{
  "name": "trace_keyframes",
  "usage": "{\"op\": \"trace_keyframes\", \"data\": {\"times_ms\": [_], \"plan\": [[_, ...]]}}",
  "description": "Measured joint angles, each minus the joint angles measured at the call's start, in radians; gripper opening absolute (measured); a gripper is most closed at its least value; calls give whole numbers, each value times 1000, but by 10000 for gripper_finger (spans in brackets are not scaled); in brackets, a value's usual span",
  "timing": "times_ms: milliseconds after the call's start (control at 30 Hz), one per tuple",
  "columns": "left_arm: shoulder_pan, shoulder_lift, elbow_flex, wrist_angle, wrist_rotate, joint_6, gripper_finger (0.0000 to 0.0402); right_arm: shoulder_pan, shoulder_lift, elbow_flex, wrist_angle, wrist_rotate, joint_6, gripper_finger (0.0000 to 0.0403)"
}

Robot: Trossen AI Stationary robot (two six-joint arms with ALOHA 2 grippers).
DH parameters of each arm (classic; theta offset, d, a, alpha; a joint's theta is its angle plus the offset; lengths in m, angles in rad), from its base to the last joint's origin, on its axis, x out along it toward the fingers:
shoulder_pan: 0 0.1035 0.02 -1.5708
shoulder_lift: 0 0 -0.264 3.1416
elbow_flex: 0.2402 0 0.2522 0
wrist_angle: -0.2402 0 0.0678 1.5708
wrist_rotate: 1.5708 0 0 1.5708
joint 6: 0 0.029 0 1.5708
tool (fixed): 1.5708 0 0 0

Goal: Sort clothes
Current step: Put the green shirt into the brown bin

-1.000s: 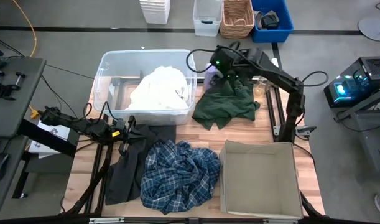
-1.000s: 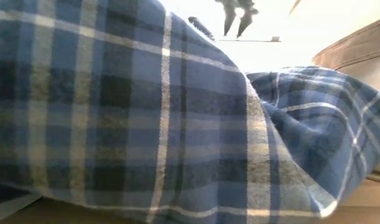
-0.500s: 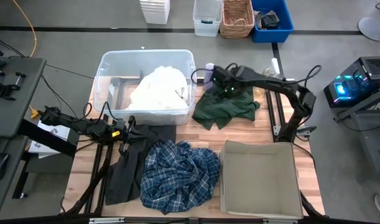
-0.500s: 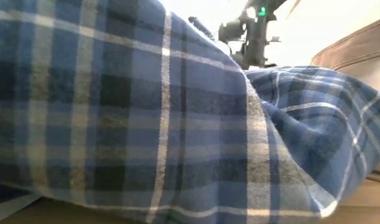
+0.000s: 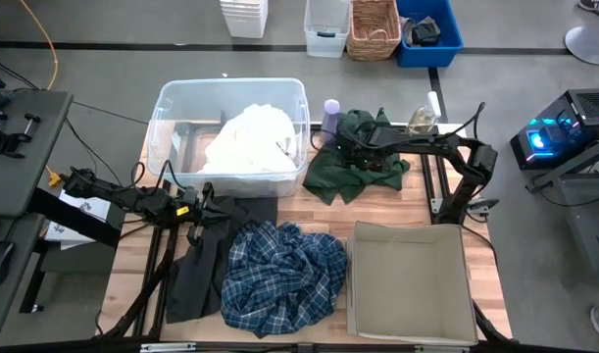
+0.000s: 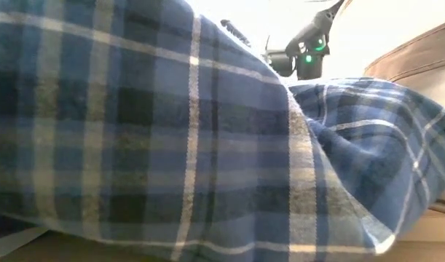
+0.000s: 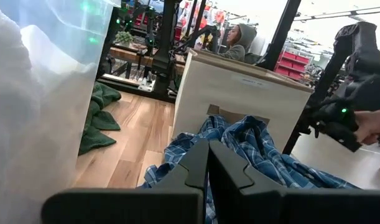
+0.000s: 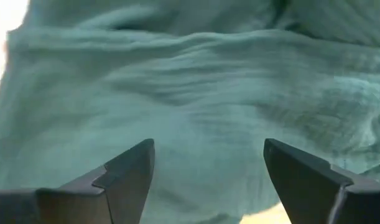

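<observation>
On the wooden tabletop (image 5: pixel 294 211), my right end effector (image 8: pixel 208 168) is hovering wide open over the green piece (image 5: pixel 358 162); I am aiming for a thick fold.

White pieces (image 5: pixel 250 137) heaped together at the back left; dark green piece (image 5: pixel 356 167) crumpled (back right) — plaid shirt (image 5: pixel 279 275) bunched in front, touching the flat black-grey piece (image 5: pixel 203 260).

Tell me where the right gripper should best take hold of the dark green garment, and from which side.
Probably from straight above, on a raised fold near the middle of the dark green garment. It lies crumpled on the table, so ridges give the fingers something to pinch. The right gripper is open, with the cloth close beyond its fingers.
</observation>
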Motion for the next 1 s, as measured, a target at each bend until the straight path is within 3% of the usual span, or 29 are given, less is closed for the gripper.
{"op": "trace_keyframes", "data": {"times_ms": [133, 367, 433, 567, 600, 733, 1000], "plan": [[0, 0, 0, 0, 0, 0, 1, -9, 11, -59, 41, 32, 91, 295], [0, 0, 0, -5, 0, 0, 1, -10, 67, -183, 187, -67, 59, 276], [0, 0, 0, -4, 0, 0, 1, 16, 65, -214, 208, -68, 43, 232], [0, 0, 0, -5, 0, 0, 1, 96, 46, -235, 180, -87, -43, 58], [0, 0, 0, -5, 0, 0, 1, 116, 35, -235, 156, -92, -76, 39], [0, 0, 0, -5, 0, 0, 1, 171, -44, -206, 64, -109, -116, 38], [0, 0, 0, -6, 0, 0, 1, 209, -434, -24, -5, 178, -217, 38]]}}
